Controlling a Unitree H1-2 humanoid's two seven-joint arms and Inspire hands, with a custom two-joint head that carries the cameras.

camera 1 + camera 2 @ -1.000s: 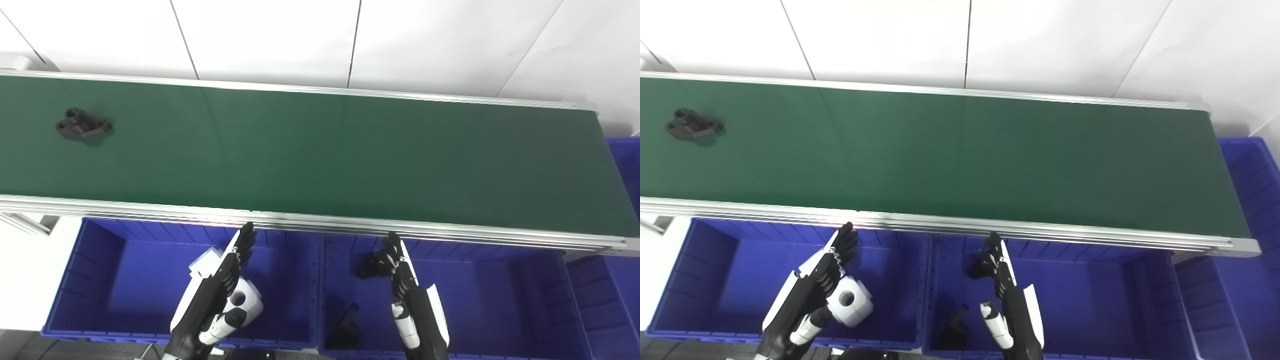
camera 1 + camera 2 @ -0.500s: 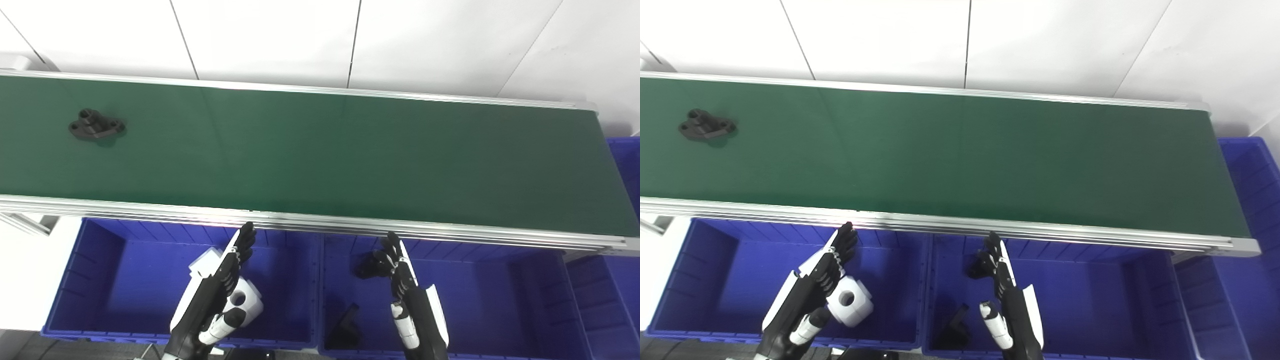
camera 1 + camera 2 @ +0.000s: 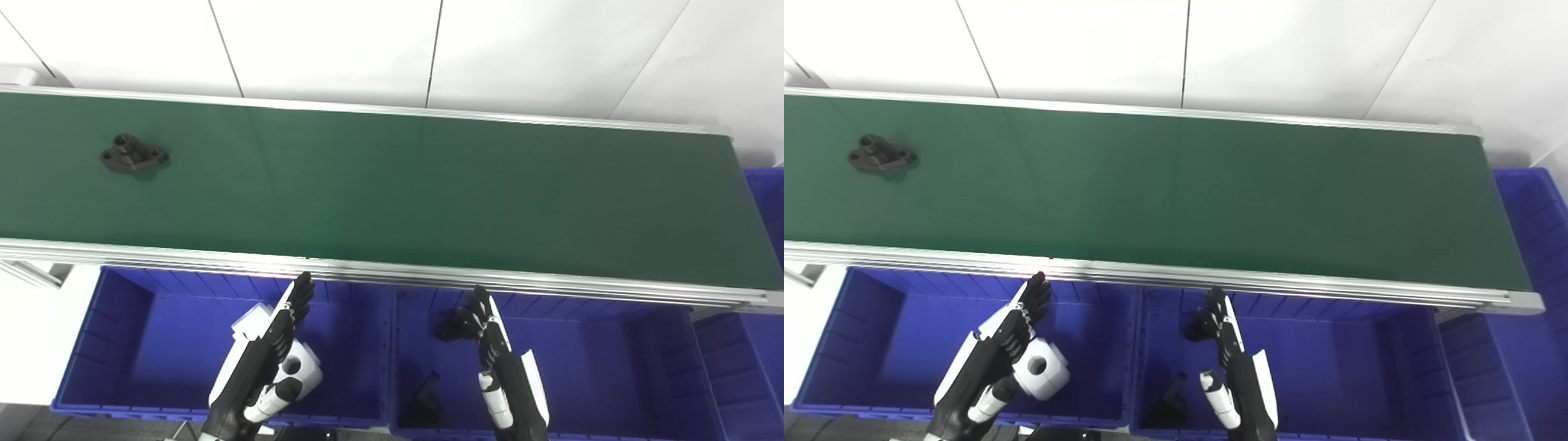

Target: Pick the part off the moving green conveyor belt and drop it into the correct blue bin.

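Third blue bin cut off at 3 o'clock, one black part on green belt at 10 o'clock, two blue bins below, left hand and right hand both empty, fingers extended

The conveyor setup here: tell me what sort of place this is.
Probably a factory-style parts-sorting station or lab mock-up: a long green conveyor belt carries a black part, blue bins sit below its near edge, and plain white wall panels stand behind.

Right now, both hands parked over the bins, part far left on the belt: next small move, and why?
Probably raise the left hand over the belt's near rail, fingers apart. The black part lies on the green belt far to the left, nearer that hand than the right hand, and neither hand holds anything.
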